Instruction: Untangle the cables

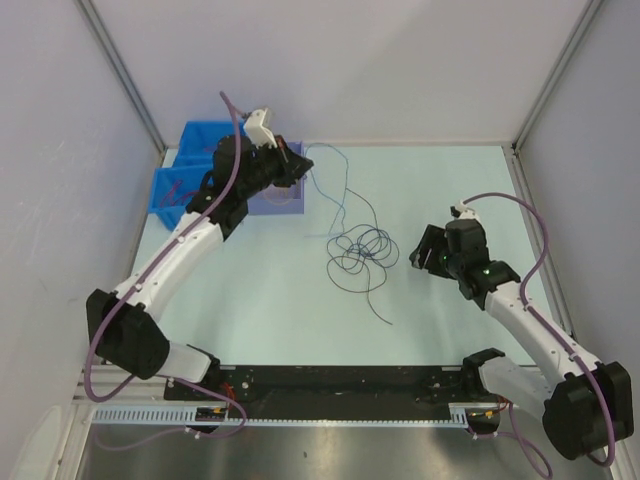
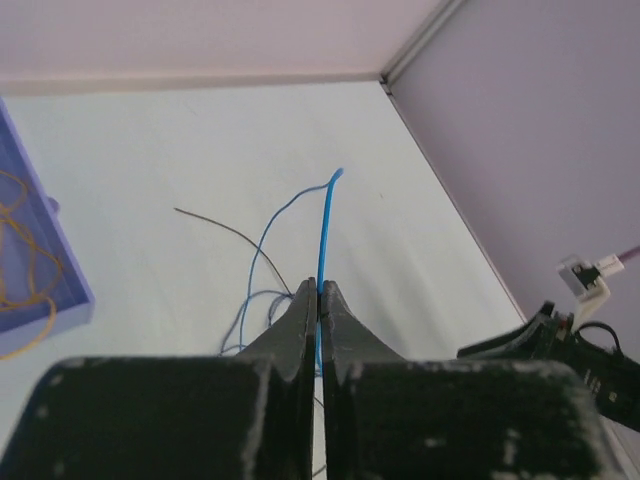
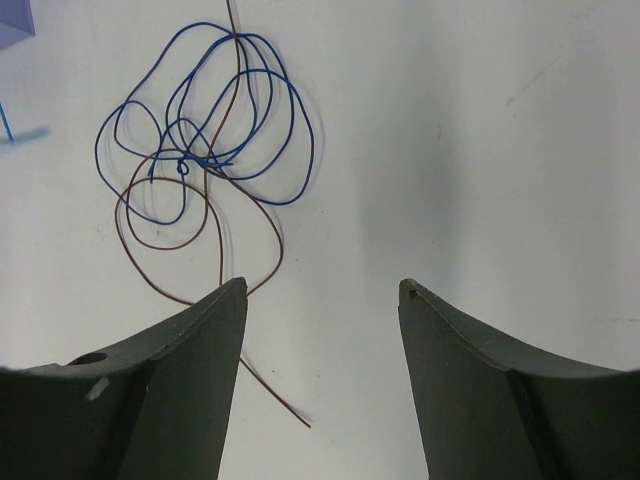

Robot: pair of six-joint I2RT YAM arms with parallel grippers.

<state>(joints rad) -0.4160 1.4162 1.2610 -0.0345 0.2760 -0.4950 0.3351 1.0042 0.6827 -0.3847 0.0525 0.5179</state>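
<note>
A tangle of thin blue and dark cables [image 1: 358, 250] lies on the pale table in the middle; in the right wrist view it shows as blue loops [image 3: 215, 120] crossed by a dark brown wire [image 3: 200, 225]. My left gripper [image 1: 297, 168] is at the back left by the bins, shut on a light blue cable [image 2: 324, 225] that arches up past the fingertips. That cable trails down toward the tangle. My right gripper [image 1: 428, 248] is open and empty, just right of the tangle, above the table.
Blue bins [image 1: 180, 180] stand at the back left. A purple tray [image 2: 45, 270] beside them holds orange wires [image 2: 20, 250]. White walls enclose the table on three sides. A black rail [image 1: 340, 380] runs along the near edge.
</note>
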